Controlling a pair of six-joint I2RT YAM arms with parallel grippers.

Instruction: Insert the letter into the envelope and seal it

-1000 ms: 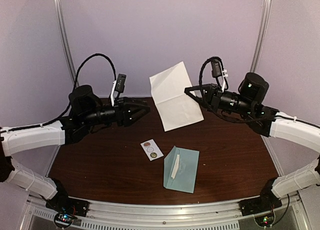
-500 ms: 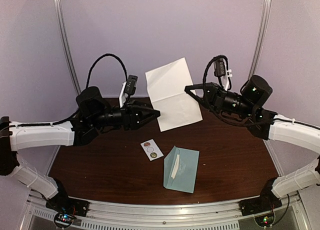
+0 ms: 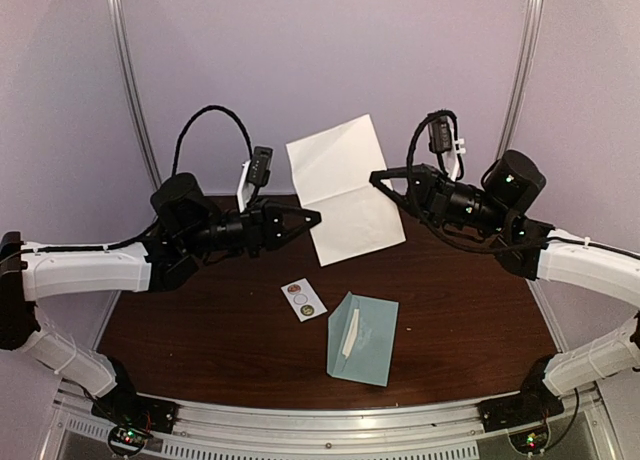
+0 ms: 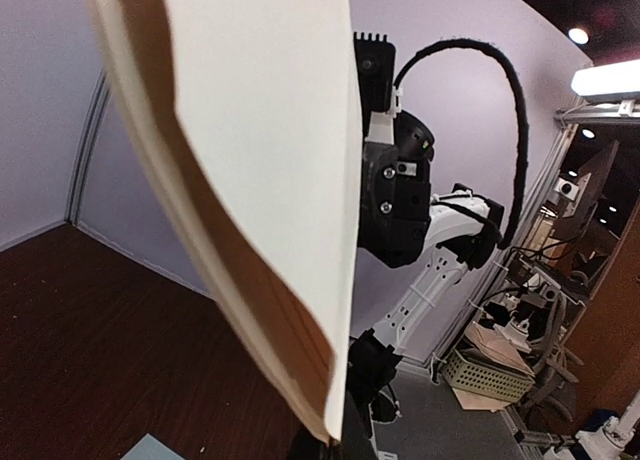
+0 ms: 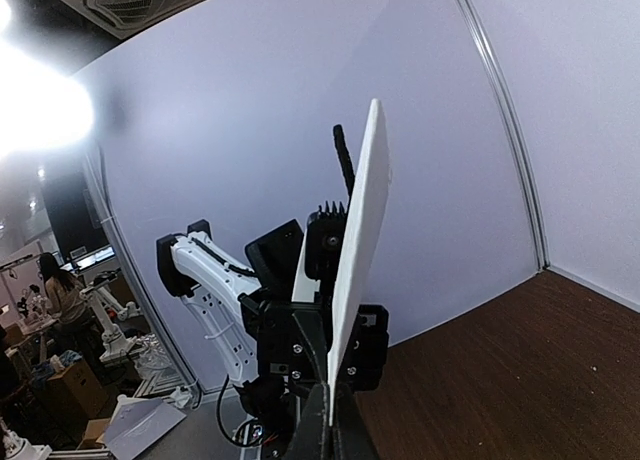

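The letter [image 3: 345,190] is a white creased sheet held upright in the air above the back of the table. My left gripper [image 3: 315,218] is shut on its lower left edge. My right gripper [image 3: 378,180] is shut on its right edge. In the left wrist view the letter [image 4: 260,160] fills the left half, pinched at the bottom by the left gripper [image 4: 335,442]. The right wrist view shows the letter [image 5: 358,240] edge-on, rising from the right gripper [image 5: 330,420]. The pale teal envelope [image 3: 362,337] lies flat near the table's front, a white strip [image 3: 350,332] on it.
A small white sticker sheet [image 3: 303,299] with round stickers lies left of the envelope. The dark wooden table [image 3: 200,320] ends at a metal rail along the front. Pale walls stand close behind and at both sides.
My left arm has reached right to the letter and its jaws have closed on the sheet's left edge. The right gripper has kept its hold; the letter shifted slightly left.
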